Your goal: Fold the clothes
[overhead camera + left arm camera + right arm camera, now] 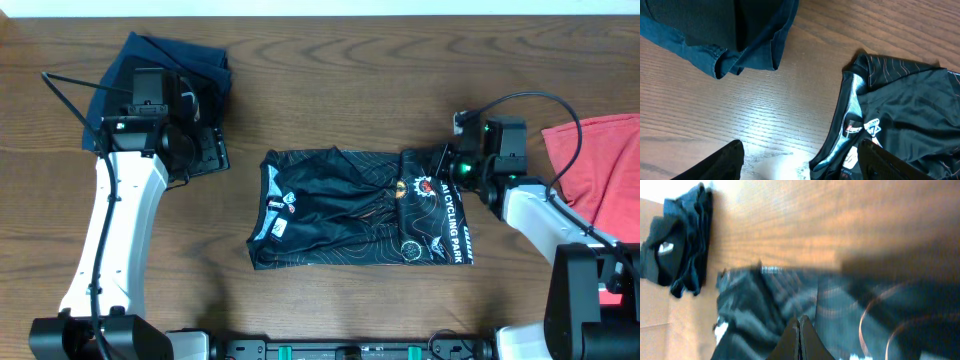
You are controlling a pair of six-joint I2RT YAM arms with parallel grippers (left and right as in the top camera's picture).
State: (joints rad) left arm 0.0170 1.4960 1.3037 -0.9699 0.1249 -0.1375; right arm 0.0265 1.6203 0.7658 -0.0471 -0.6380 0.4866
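Near the far left corner of the tabletop (330, 90), navy garment (170, 65), likely set aside as done. Just in front, left gripper (802, 160), jaws apart and empty, apparently poised to grasp, collar end of the jersey (350, 205) beside its right finger. Mid-tabletop, that jersey laid flat, right part turned over. At its far right corner, right gripper (799, 330), jaws together at the fabric; cloth pinched or not, impossible to tell. By the right edge, red shirt (605, 165), seemingly waiting.

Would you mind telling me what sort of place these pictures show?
Probably a robot lab's clothes-folding bench rather than a home: a wooden table with a left arm and a right arm at it, a jersey lying between them, and a red T-shirt at the edge.
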